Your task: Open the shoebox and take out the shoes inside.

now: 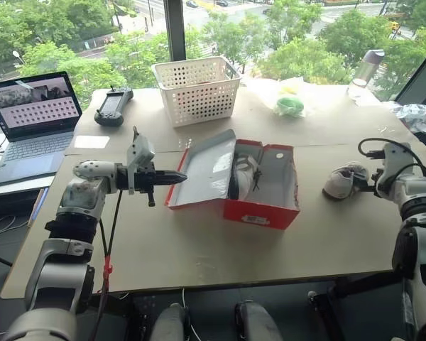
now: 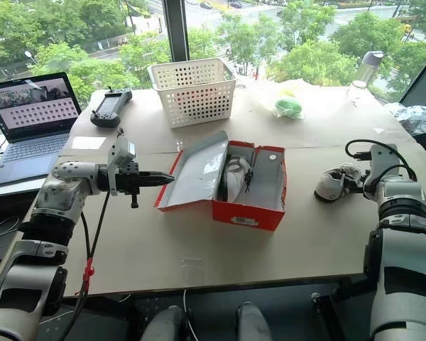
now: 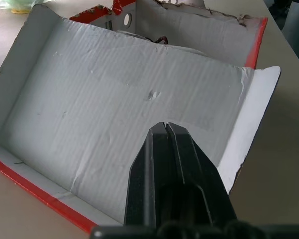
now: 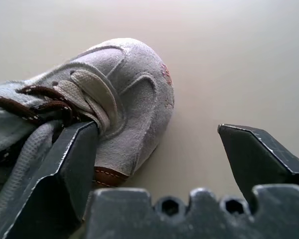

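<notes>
Head stereo pair looks down over table (image 1: pixel 199 256); wrist cameras close-up.

Silver-grey jointed arms with black bands; each claw has two black wedge fingers, the left claw (image 1: pixel 176 177) and the right claw (image 4: pixel 154 164). Black cables loop over the wrists; a red tie clips the left cable.

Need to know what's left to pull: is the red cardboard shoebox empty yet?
Not empty. One white-and-grey sneaker sits inside the open red cardboard shoebox; the other sneaker lies out on the table.
</notes>
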